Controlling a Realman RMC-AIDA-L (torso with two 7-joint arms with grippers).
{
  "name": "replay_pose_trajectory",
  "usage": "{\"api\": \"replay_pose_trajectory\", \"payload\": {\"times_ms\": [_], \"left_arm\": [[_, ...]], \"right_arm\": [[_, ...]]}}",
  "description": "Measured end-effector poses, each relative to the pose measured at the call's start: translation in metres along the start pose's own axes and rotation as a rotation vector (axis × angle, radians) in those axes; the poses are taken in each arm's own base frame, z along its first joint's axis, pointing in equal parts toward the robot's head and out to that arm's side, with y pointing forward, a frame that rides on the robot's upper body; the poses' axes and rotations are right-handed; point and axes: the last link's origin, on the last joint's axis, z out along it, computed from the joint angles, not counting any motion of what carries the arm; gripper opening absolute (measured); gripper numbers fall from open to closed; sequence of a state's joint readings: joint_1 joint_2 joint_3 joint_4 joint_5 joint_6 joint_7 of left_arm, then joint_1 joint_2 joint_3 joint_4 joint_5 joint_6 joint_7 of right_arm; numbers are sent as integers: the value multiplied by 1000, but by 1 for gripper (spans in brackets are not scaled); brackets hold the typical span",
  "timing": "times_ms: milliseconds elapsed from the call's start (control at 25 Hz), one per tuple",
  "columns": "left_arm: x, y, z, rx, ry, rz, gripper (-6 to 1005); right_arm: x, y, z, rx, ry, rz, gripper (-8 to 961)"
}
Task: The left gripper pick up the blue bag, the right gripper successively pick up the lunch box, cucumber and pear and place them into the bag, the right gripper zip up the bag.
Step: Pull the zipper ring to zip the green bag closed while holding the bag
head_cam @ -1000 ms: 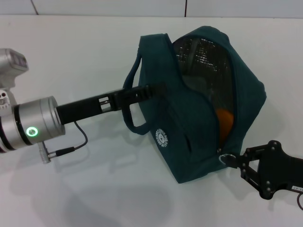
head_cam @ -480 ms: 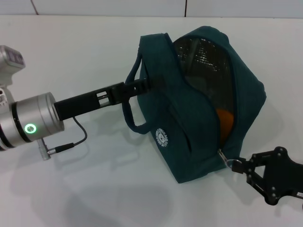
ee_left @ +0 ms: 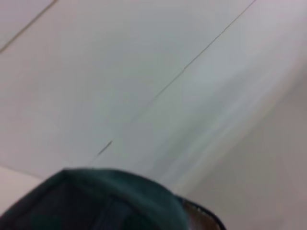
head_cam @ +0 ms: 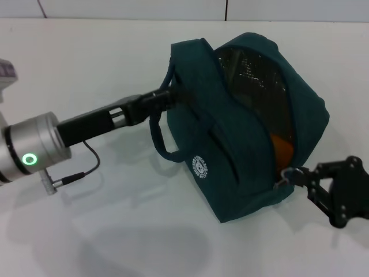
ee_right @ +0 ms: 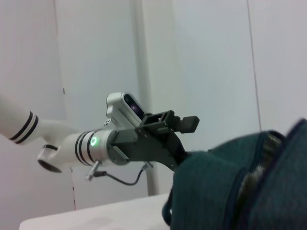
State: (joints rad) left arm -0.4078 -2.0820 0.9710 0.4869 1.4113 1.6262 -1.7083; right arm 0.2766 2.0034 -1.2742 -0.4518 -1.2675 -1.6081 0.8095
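Teal blue bag [head_cam: 248,133] shifted right; right hand [head_cam: 297,176] seemingly pinching zip pull.

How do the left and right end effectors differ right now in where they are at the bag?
The left end effector is high at the blue bag's rear panel by the handles; the right end effector sits low at the front corner, on the ring zip pull. Both are black two-fingered claws, the right one shut on the zip pull, the left one open.

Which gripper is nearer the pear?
Right. The right gripper is at the zip pull, just below the pear; the left gripper is at the blue bag by its handle.
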Motion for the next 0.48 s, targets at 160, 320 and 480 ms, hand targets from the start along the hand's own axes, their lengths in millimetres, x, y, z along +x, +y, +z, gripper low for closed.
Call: {"api": "replay_pose_trajectory", "payload": {"times_ms": [160,320,480], "left_arm": [[3,2,-9,-5,61,45,696],[5,3,-17,2,89,63,696],[5,2,-24,19,113,70,695]], "right_arm": [[-12,-9,14,-20,-41,-44,22],[-28,-19,25,-10,-103,-86,24],[-53,-37,41,14,-198,-133,25]]}}
